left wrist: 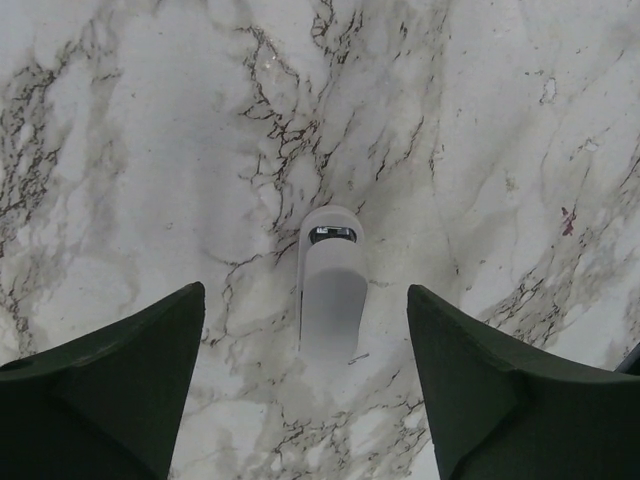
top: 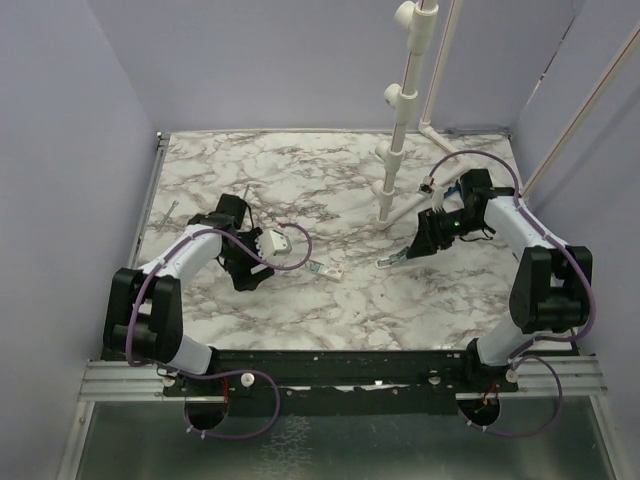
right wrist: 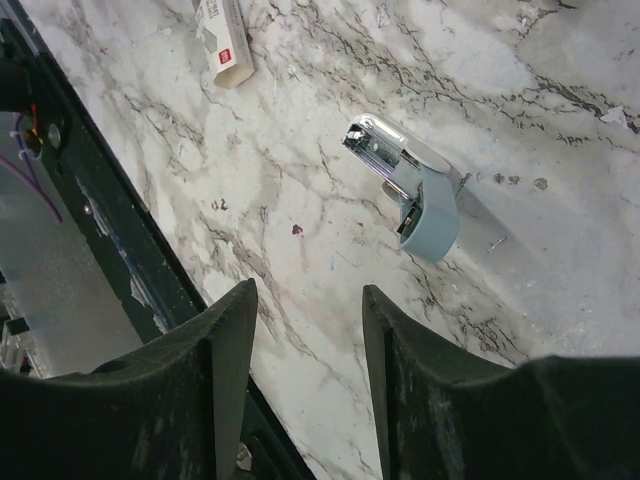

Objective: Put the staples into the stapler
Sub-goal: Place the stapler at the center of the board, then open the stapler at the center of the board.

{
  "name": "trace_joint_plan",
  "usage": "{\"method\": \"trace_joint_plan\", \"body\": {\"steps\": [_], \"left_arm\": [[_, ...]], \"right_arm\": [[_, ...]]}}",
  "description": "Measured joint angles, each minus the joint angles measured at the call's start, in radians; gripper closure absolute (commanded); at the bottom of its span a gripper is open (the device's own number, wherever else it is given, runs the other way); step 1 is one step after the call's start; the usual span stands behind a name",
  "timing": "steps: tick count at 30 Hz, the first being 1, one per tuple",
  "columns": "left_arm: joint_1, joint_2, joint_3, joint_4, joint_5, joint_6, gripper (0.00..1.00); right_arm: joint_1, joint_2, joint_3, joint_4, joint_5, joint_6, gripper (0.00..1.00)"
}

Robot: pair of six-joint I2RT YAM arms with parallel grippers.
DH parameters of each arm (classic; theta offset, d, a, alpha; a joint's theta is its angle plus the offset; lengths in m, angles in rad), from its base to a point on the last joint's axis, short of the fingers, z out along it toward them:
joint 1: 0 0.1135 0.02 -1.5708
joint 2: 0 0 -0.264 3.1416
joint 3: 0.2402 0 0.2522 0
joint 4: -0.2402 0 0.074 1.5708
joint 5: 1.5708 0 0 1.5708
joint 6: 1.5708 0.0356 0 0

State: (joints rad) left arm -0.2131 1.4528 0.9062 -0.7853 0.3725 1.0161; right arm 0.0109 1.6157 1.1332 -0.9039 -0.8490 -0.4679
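The stapler (right wrist: 410, 195) is lying on the marble table (left wrist: 150, 120), with its shiny metal track showing at one end and the pale blue part at the other. The right gripper (right wrist: 307, 292) is hovering just beside it, fingers parted and nothing between them, so it is holding nothing. A small white box (right wrist: 225, 40) is lying near the stapler, on the side away from that gripper. Past the box, well apart from the stapler, the left gripper (left wrist: 305, 291) is hanging spread wide over a white round-ended piece (left wrist: 330, 295), gripping nothing. I am not managing to tell what that piece is. The small white box looks to be the box of staples. To my eye the loading is hardly begun: the strip is waiting to be picked up and slid into the track.
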Motion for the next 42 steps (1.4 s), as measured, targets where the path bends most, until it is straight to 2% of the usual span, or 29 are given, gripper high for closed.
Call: {"method": "trace_joint_plan", "body": {"steps": [4,8,11,14,17,21,24,27,35,42], "left_arm": [[0.000,0.041,0.000,0.001,0.005,0.013,0.42],[0.000,0.067,0.001,0.001,0.014,0.016,0.68],[0.000,0.068,0.004,-0.004,0.038,0.011,0.77],[0.000,0.057,0.020,-0.018,0.092,-0.003,0.80],[0.000,0.013,0.039,-0.029,0.171,-0.027,0.82],[-0.019,-0.071,0.104,-0.034,0.323,-0.074,0.89],[-0.049,-0.100,0.159,-0.023,0.431,-0.111,0.93],[-0.085,-0.106,0.194,0.015,0.515,-0.164,0.94],[-0.262,-0.086,0.249,0.191,0.608,-0.373,1.00],[-0.305,-0.082,0.244,0.344,0.609,-0.515,1.00]], "right_arm": [[0.000,-0.007,0.000,0.006,-0.016,-0.003,0.50],[0.000,-0.034,-0.005,0.007,-0.031,-0.013,0.50],[0.000,-0.069,-0.007,0.001,-0.060,-0.053,0.53],[0.012,-0.121,-0.010,-0.006,-0.082,-0.107,0.53],[0.071,-0.207,-0.033,0.012,-0.087,-0.142,0.46],[0.291,-0.326,-0.071,0.091,-0.060,-0.160,0.40],[0.464,-0.355,-0.079,0.171,-0.005,-0.158,0.36],[0.546,-0.340,-0.071,0.240,0.032,-0.151,0.34],[0.593,-0.232,0.013,0.391,0.059,-0.103,0.36],[0.599,-0.227,0.004,0.463,0.047,-0.064,0.40]]}}
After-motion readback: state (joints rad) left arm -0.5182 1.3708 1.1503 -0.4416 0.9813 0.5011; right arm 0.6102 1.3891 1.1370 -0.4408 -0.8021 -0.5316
